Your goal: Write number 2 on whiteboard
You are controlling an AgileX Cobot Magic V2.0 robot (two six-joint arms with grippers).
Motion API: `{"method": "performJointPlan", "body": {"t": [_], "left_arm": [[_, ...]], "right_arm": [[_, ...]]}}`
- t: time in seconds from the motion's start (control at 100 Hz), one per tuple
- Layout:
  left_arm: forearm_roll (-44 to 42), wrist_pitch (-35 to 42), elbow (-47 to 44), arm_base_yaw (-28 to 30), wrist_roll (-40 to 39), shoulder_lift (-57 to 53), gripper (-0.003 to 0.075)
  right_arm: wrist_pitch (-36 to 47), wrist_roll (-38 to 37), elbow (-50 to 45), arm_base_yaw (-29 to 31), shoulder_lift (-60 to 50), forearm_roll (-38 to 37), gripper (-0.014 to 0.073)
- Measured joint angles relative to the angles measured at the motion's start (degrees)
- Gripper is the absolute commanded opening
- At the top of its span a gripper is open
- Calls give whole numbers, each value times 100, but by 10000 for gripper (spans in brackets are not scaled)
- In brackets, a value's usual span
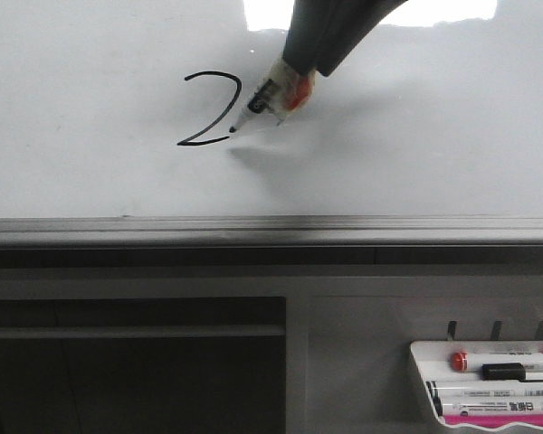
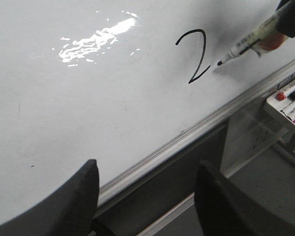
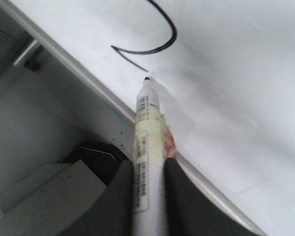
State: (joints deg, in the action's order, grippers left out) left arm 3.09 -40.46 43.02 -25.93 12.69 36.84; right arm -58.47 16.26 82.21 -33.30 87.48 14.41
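Right gripper (image 3: 148, 196) pinching pen (image 1: 270, 96). Pen tip at end of 2 (image 1: 208, 108) base line on board (image 1: 90, 108). 2 looks done. Next: lift pen straight off. Left gripper (image 2: 147, 196) spread, empty.

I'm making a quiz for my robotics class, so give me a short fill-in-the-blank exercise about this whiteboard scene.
1. The digit drawn on the whiteboard is a ____.
2. The marker is clamped in the ____ gripper.
3. The marker's tip sits at the ____ end of the base stroke of the number 2, seen from the front.
4. The left gripper holds ____.

Missing words: 2; right; right; nothing
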Motion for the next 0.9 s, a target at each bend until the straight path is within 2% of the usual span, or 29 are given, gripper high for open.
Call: {"method": "performJointPlan", "body": {"t": [0.22, 0.32, 0.44, 0.62, 0.76, 0.9], "left_arm": [[183, -12, 0, 0, 182, 0, 400], [757, -277, 69, 0, 874, 133, 400], [1595, -769, 219, 0, 2018, 468, 400], [2667, -1279, 436, 0, 3230, 1150, 400], [3151, -1248, 598, -196, 3915, 1734, 400], [3230, -865, 779, -724, 4288, 2253, 400]], "right_arm": [[-38, 635, -729, -425, -1182, 404, -17], [-107, 862, -1065, -438, -1574, 404, -17], [-182, 1474, -1423, -438, -2023, 404, -17], [-275, 2240, -1597, -438, -2408, 302, -17], [-278, 2774, -1619, -450, -2380, 276, -17], [-244, 3076, -1619, -460, -2276, 260, -17]]}}
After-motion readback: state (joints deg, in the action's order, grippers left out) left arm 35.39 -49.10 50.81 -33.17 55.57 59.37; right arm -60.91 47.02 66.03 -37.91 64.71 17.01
